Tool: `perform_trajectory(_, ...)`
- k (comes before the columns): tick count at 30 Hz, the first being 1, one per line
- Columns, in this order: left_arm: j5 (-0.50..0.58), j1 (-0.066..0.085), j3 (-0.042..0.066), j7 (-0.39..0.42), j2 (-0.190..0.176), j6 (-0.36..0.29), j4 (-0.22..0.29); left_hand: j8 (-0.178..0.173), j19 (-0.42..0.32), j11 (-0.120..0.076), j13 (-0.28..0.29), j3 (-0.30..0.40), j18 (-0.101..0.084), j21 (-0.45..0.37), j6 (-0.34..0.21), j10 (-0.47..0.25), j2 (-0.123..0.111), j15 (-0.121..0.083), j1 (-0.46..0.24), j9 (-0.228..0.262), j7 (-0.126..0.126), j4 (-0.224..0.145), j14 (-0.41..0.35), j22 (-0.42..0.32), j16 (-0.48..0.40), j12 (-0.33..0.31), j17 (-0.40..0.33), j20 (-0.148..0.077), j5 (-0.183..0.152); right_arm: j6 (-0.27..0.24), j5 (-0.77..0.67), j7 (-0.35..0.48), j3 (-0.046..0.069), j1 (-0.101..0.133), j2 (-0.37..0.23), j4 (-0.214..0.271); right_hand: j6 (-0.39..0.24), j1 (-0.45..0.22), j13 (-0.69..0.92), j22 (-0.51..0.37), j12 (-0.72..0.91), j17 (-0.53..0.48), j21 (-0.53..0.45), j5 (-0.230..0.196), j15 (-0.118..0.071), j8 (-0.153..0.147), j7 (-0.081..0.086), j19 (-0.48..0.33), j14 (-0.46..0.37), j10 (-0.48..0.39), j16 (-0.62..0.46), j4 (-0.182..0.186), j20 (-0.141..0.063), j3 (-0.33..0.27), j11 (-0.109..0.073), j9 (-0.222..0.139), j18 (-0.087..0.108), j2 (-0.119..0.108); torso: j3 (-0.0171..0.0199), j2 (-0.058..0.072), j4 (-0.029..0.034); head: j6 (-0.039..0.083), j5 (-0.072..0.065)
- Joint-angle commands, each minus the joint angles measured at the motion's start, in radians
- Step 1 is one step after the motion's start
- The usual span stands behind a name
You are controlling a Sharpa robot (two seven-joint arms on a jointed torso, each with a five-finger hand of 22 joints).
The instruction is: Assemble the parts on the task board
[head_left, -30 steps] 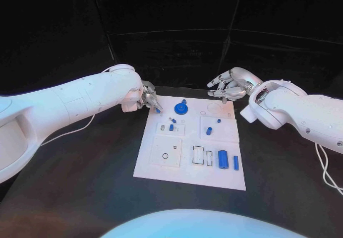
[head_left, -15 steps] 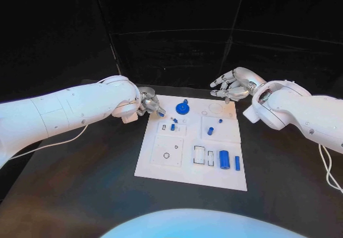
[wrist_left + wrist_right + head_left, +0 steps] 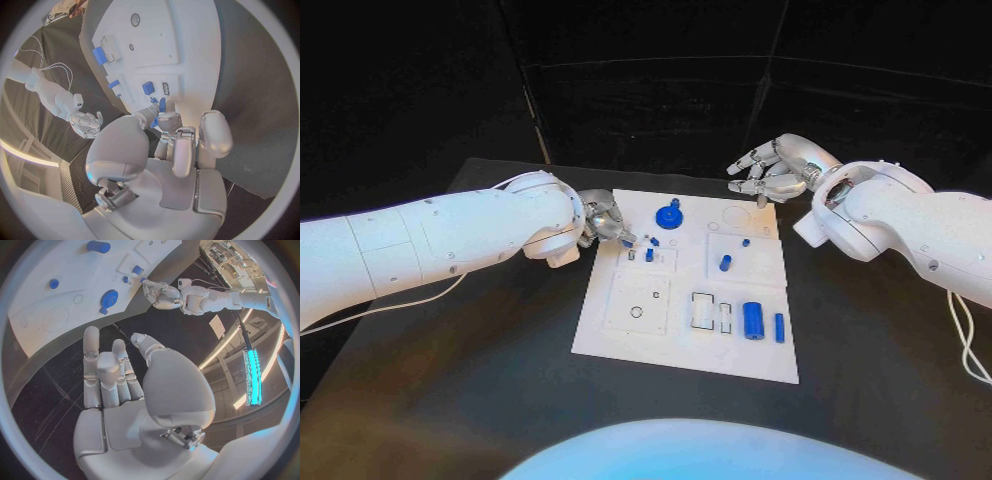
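The white task board [image 3: 678,340] lies mid-table. On it are a blue round knob [image 3: 669,217], a blue cylinder [image 3: 751,320], a blue bar [image 3: 777,328] and small blue pegs [image 3: 724,263]. My left hand [image 3: 603,220] hovers at the board's far left edge and pinches a small blue part [image 3: 161,105] between its fingertips, just over the small slots [image 3: 643,258] there. My right hand [image 3: 769,172] floats beyond the board's far right corner, fingers spread, holding nothing. The right wrist view shows that hand [image 3: 112,375] off the board's edge, with the left hand [image 3: 161,294] farther off.
Bare black table [image 3: 473,380] surrounds the board. Outlined empty recesses [image 3: 636,305] sit in the board's near left. A white cable [image 3: 416,290] trails from my left arm. Dark panels wall the table's back.
My left hand has come a little nearer along the board's left edge with the blue part still pinched. The right hand has hardly moved.
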Motion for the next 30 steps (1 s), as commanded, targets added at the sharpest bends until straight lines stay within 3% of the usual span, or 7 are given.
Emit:
perform_trajectory(1,-0.05,-0.001,-0.001,-0.022,-0.002,-0.009,0.01,0.006,0.009,0.0,0.0,0.152,0.006,0.005,0.0,0.011,0.001,0.001,-0.011,0.002,-0.004,-0.143,0.095,0.002,0.002,0.002,0.215,0.0,0.003,0.0,0.003,0.009,0.001,0.002,-0.001,0.001,-0.006,0.003,-0.002,-0.001,0.007,-0.001,-0.005,0.004,-0.001,0.006,0.0,0.003,-0.004,-0.007,-0.005,0.004,0.003,-0.001,0.001,0.001,0.013,0.007,0.0003,0.0,-0.0015,-0.001,0.002)
perform_trajectory(30,-0.102,-0.003,-0.007,-0.037,0.025,0.084,0.007,0.022,0.013,-0.004,-0.01,0.16,0.004,0.009,0.003,0.012,-0.009,-0.002,-0.033,0.009,-0.01,-0.137,0.097,0.009,0.005,-0.002,0.221,-0.002,0.002,0.0,0.003,0.009,0.001,0.002,0.002,-0.001,-0.005,0.006,-0.002,-0.002,0.007,-0.002,-0.005,0.006,-0.001,0.006,0.0,0.003,-0.004,-0.008,-0.006,0.003,0.002,-0.001,0.001,0.002,0.013,0.006,0.0004,0.0,-0.002,-0.006,0.001)
